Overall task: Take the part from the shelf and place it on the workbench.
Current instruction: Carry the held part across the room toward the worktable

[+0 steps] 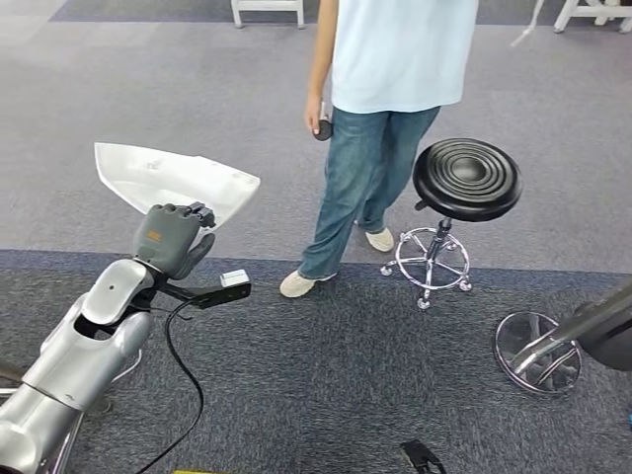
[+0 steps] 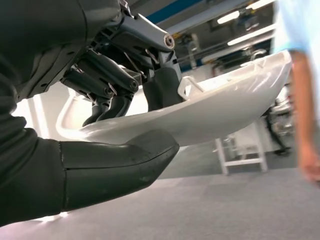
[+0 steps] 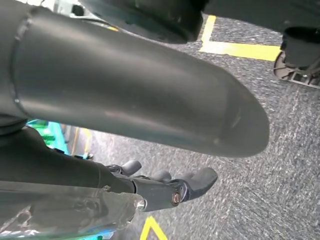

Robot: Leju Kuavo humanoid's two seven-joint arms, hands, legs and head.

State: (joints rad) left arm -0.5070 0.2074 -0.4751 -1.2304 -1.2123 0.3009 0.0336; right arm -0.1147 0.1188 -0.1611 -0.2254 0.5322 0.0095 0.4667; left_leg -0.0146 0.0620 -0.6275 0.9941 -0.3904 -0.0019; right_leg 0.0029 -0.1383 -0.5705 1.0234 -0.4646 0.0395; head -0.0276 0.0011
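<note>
Carrying: the left hand [image 1: 170, 239] grasps the white part [image 1: 175, 181] by its near edge, thumb under and fingers [image 2: 109, 82] over the rim, as the left wrist view shows.
Part position: it juts out from the hand toward 12 o'clock, held level above the carpet, well off any surface; no shelf or workbench can be seen here.
Why so held: I judge the flat pinch keeps the broad, thin shell from tipping while the robot moves.
Right hand: the right hand [image 3: 177, 186] hangs over the floor with fingers stretched out, grasping nothing.
Person: a person [image 1: 387, 109] stands at 1 o'clock, holding a small dark object [image 1: 322, 128].
Stool: a black round stool [image 1: 466, 180] stands at 2 o'clock, just beside the person.
Chrome base: a chrome disc base [image 1: 538, 354] lies at 4 o'clock.
Obstruction: the person and stool likely block a straight path ahead.
</note>
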